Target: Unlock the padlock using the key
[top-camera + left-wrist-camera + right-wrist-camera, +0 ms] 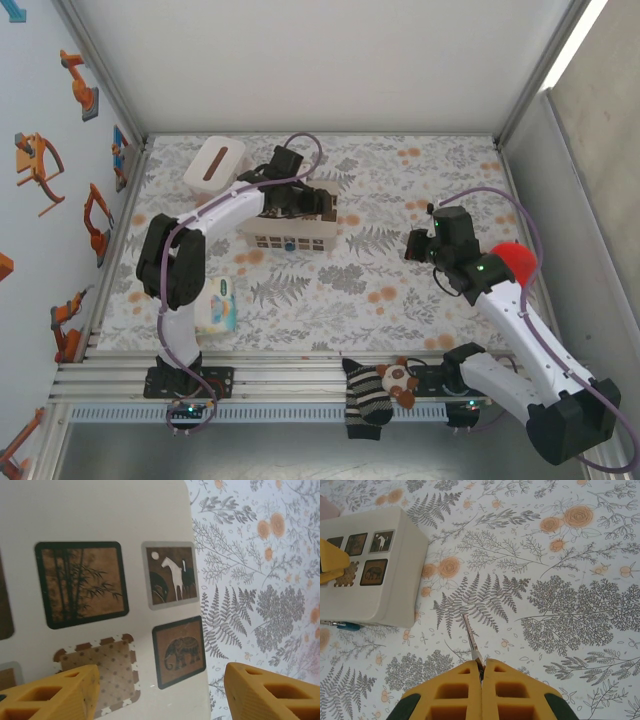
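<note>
Key [471, 640] clamped in right tool [481, 672], left tool [160, 695] apart over box [100, 510], elephant and horse stickers

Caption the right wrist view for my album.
Shut right gripper pinches the key above the floral table, box and blue padlock at left.

Left claw [161, 676] parted astride beige box [100, 510] edge, floral cloth [260, 580] beside
</note>
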{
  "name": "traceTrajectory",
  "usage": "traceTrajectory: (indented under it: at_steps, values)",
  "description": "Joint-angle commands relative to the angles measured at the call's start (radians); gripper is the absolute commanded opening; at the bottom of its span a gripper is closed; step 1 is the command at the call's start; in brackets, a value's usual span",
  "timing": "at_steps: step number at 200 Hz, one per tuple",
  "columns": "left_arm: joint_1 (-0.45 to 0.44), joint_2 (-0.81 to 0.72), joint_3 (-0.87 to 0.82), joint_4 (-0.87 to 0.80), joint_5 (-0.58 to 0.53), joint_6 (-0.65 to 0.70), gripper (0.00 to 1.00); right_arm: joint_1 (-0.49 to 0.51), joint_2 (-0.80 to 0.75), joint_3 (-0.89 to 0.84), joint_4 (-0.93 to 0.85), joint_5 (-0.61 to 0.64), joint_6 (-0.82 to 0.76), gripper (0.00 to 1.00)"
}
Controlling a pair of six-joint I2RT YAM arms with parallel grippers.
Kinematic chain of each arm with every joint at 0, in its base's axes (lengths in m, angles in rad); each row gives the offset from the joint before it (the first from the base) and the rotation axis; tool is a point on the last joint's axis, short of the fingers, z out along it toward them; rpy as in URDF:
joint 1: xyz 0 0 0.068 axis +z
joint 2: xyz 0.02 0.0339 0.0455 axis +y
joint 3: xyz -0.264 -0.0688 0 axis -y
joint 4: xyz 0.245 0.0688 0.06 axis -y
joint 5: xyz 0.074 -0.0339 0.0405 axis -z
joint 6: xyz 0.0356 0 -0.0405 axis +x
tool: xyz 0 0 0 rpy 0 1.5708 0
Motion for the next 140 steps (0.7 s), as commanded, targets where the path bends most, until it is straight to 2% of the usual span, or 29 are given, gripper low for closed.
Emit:
traceTrajectory:
  at_steps: [1,63,111,140]
  values:
    - [-0.018,0.025,0.014,-0.055,0.023,0.034,0.67,-0.007,-0.012,0.004,-0.007,0.009,0.000,0.00]
    - [-0.098,0.007,-0.070,-0.058,0.057,0.063,0.67,-0.007,0.006,0.023,-0.022,0.023,-0.011,0.00]
    - [-0.133,-0.103,-0.177,-0.006,0.083,0.050,0.68,-0.010,0.016,0.017,-0.005,0.002,-0.017,0.00]
    - [-0.131,-0.173,-0.160,0.010,0.081,0.054,0.69,-0.010,0.036,0.006,0.039,-0.044,-0.004,0.00]
